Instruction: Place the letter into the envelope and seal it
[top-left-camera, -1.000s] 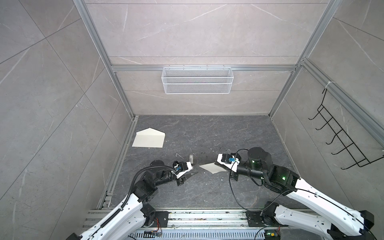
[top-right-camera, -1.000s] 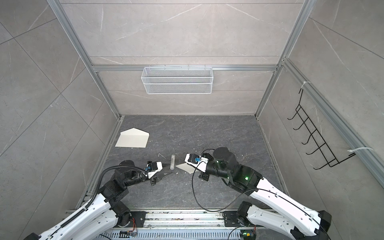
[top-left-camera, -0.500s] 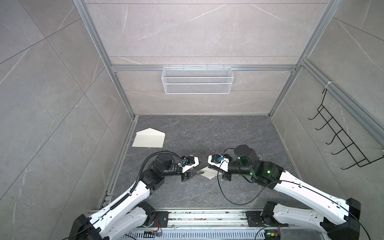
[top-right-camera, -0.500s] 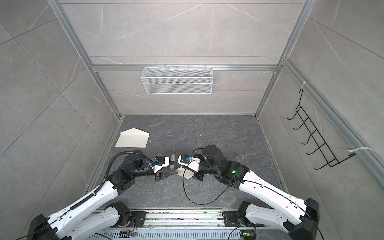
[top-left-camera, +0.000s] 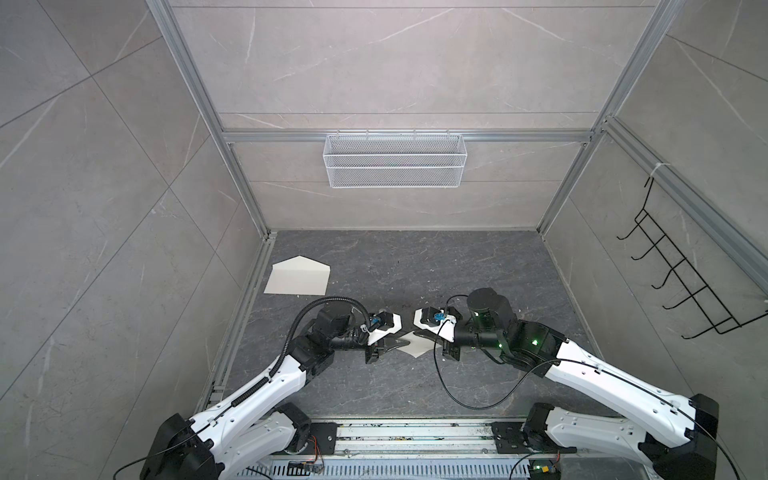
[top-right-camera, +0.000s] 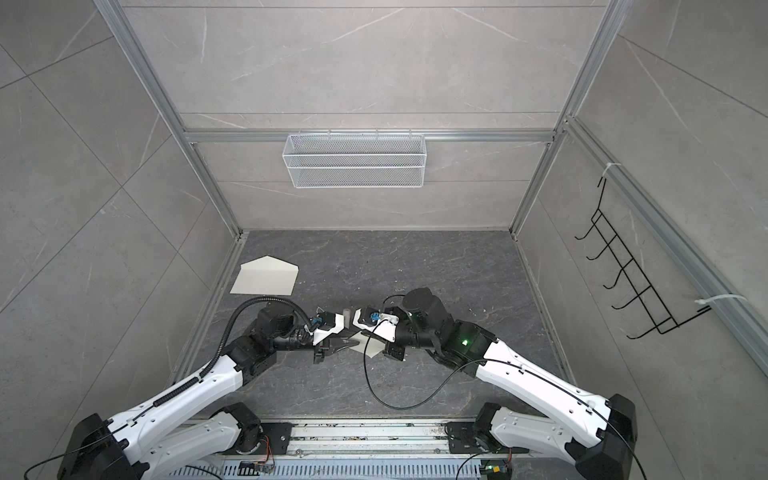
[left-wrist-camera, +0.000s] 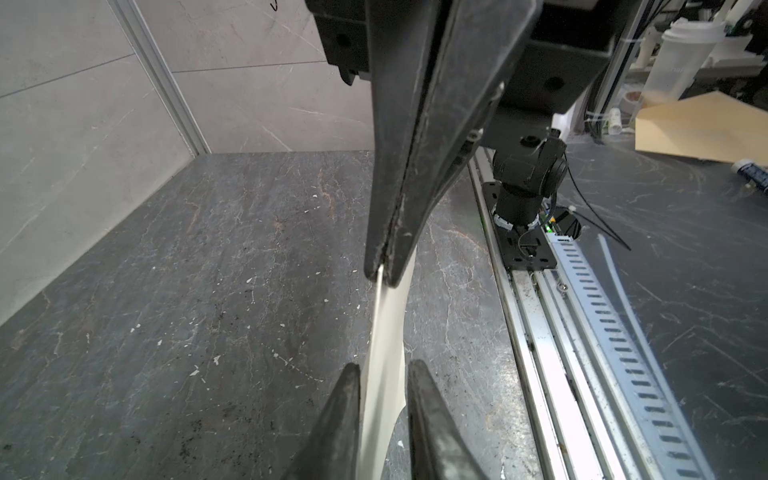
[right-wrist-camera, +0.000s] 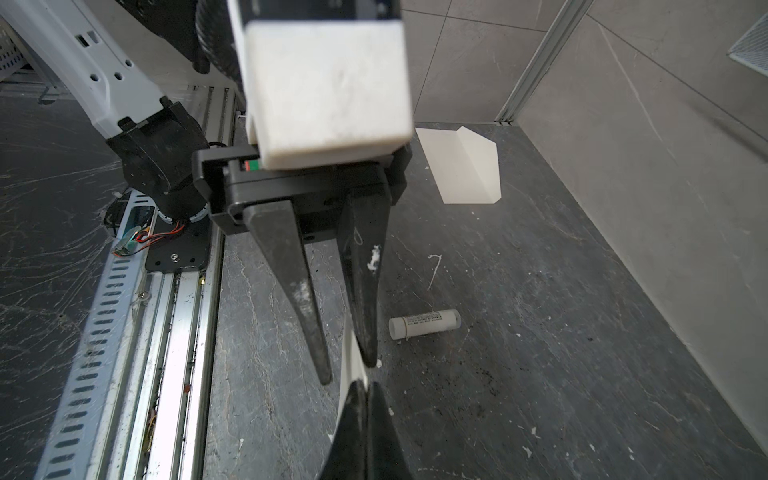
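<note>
The letter (top-left-camera: 417, 349) shows only its pale cream side and hangs edge-on above the dark floor between the two grippers. My right gripper (right-wrist-camera: 365, 386) is shut on one edge of it, fingertips pressed together. My left gripper (left-wrist-camera: 383, 368) faces it from the other side. Its jaws straddle the sheet (left-wrist-camera: 384, 332) with a narrow gap showing, one finger against the paper. In both top views the grippers meet tip to tip at the front middle. The cream-white envelope (top-left-camera: 298, 276) lies flat at the back left with its pointed flap open, apart from both arms.
A small white tube (right-wrist-camera: 424, 324) lies on the floor just behind the grippers. A white wire basket (top-left-camera: 394, 160) hangs on the back wall and a black hook rack (top-left-camera: 673, 282) on the right wall. A metal rail (top-left-camera: 415, 432) runs along the front edge.
Both arms have moved toward the middle, the right carrying the letter leftward. My left gripper has come up to the sheet's free edge and its jaws have narrowed around it.
</note>
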